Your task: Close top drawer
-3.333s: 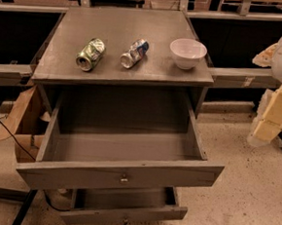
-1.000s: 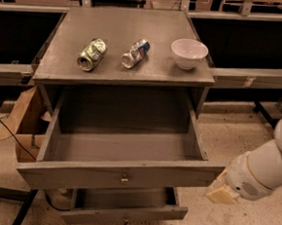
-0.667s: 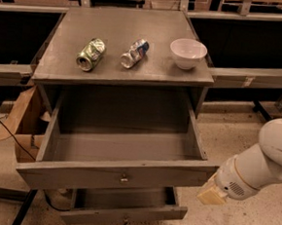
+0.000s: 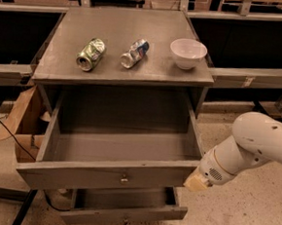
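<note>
Grey metal cabinet [image 4: 124,73] with a flat top stands at the centre of the view. The top drawer [image 4: 102,174], a wide deep grey box with a long flat front and a small central metal knob [image 4: 123,178], is pulled fully out toward 6 o'clock; its interior shows bare grey floor and walls. Below it a lower grey drawer [image 4: 123,213] stands partly out. The gripper [image 4: 196,182], a tan tip on the white rounded arm [image 4: 258,141], is at 4 o'clock in the view, at the 3 o'clock end of the top drawer's front, just beside or touching that corner; contact cannot be confirmed. Whether the gripper is released or clenched cannot be told, and nothing is seen held in it. On the cabinet top, in a row from 9 to 3 o'clock: a crushed green drink can [image 4: 91,54] on its side, a crushed silver-and-blue can [image 4: 135,53] on its side, and a white round bowl [image 4: 188,53] upright, all apart from one another. A brown cardboard box [image 4: 26,120] sits against the cabinet at 9 o'clock, on the speckled floor [image 4: 240,217].
</note>
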Robot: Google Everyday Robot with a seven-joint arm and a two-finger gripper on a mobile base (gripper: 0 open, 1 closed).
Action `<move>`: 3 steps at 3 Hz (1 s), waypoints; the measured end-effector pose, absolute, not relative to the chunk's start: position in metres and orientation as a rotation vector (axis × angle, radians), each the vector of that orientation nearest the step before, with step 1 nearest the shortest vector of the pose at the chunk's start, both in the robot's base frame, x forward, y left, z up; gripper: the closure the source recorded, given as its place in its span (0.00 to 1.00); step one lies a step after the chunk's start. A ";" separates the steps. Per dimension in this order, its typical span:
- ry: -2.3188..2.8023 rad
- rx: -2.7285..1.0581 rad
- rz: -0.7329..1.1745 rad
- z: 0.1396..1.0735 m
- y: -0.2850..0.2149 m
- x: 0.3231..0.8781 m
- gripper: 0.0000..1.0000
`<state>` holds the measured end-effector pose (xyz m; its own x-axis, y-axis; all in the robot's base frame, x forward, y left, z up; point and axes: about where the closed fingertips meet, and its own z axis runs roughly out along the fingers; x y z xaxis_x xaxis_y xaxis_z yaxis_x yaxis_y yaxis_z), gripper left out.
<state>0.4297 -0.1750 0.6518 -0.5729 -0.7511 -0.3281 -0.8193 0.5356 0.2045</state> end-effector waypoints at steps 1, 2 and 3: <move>2.567 -1.325 0.455 0.656 -0.173 0.441 1.00; 2.547 -1.306 0.351 0.676 -0.171 0.463 1.00; 2.547 -1.306 0.350 0.676 -0.171 0.463 1.00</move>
